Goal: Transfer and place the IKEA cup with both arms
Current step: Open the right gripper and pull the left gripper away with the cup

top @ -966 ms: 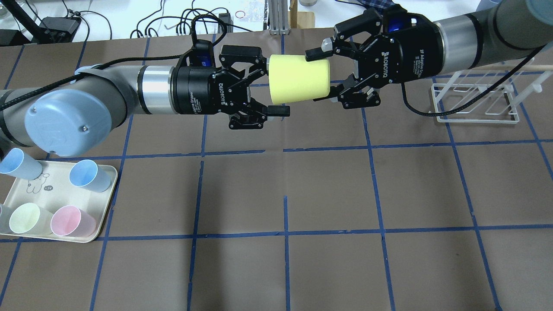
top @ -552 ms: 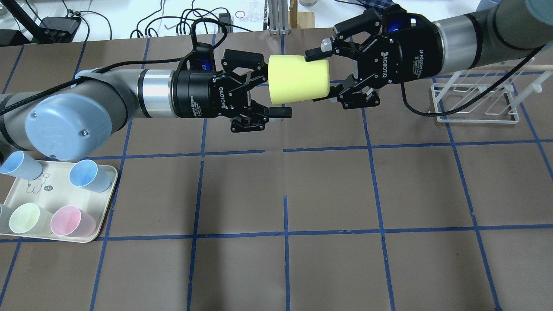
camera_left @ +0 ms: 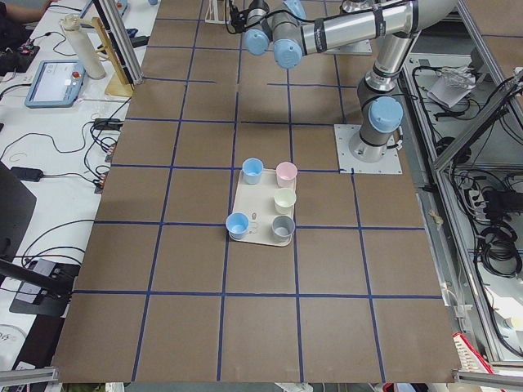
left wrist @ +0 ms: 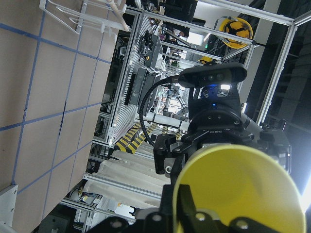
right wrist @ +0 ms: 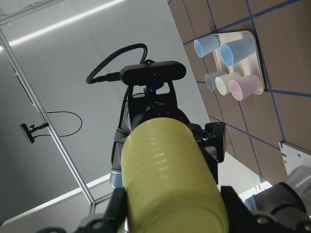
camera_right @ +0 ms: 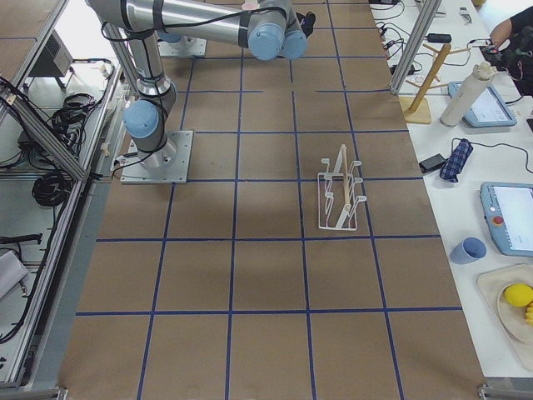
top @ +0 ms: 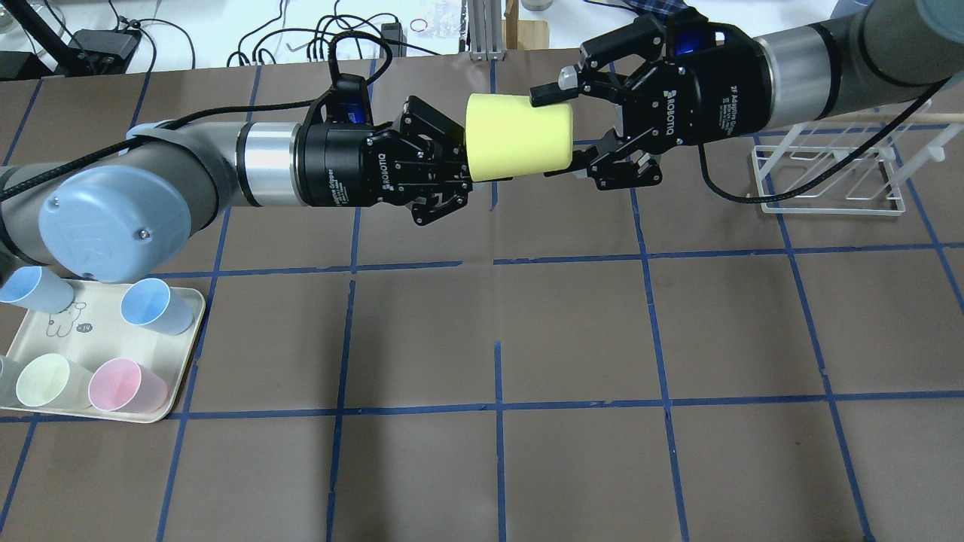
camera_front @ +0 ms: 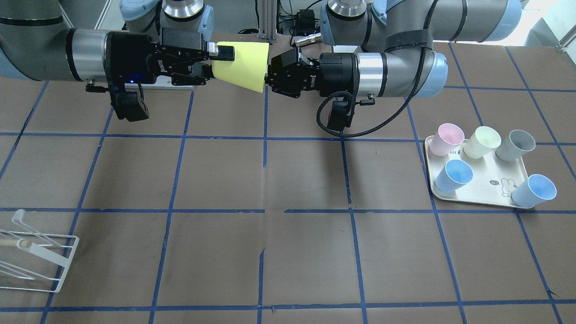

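Observation:
The lime-yellow IKEA cup [top: 516,139] hangs on its side in the air above the far middle of the table, between both arms. It also shows in the front view [camera_front: 243,65]. My right gripper [top: 557,132] is shut on its narrow base end, one finger on each side. My left gripper [top: 459,179] has closed on the wide rim. In the left wrist view the cup's open mouth [left wrist: 238,189] fills the lower right, with a finger [left wrist: 187,208] at the rim. The right wrist view shows the cup's outside [right wrist: 170,174] between my fingers.
A cream tray [top: 184,354] at the near left holds two blue cups, a pale cream cup [top: 45,380] and a pink cup [top: 124,384]; a grey cup shows in the front view [camera_front: 517,145]. A white wire rack [top: 828,177] stands at the far right.
My left gripper, open around the cup's wide end before, has closed onto the rim. The right gripper and the cup have stayed in place.

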Tool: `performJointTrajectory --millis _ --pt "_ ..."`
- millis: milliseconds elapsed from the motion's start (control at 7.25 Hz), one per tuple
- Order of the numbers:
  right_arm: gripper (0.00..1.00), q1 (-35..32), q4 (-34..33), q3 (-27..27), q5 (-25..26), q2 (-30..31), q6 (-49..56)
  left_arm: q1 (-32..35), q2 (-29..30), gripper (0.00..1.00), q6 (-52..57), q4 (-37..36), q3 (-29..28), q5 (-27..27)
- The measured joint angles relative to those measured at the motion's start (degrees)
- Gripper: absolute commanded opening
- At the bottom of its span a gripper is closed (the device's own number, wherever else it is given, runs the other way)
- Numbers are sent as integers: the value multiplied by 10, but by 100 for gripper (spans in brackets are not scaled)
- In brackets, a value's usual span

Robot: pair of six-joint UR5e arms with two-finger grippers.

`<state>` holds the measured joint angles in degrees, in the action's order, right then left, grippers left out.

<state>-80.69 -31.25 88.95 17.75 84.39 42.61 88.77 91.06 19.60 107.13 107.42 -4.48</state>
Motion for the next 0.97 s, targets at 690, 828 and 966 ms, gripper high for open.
performJointTrajectory --millis 690,828,966 --pt "100 3 -14 -8 3 -4 -4 -2 -4 0 -1 0 0 0" --pt "100 5 -30 -9 10 -5 -8 -4 -7 0 -2 0 0 -1" --pt "100 12 -49 -9 23 -7 -14 -8 -10 0 -2 0 0 -3"
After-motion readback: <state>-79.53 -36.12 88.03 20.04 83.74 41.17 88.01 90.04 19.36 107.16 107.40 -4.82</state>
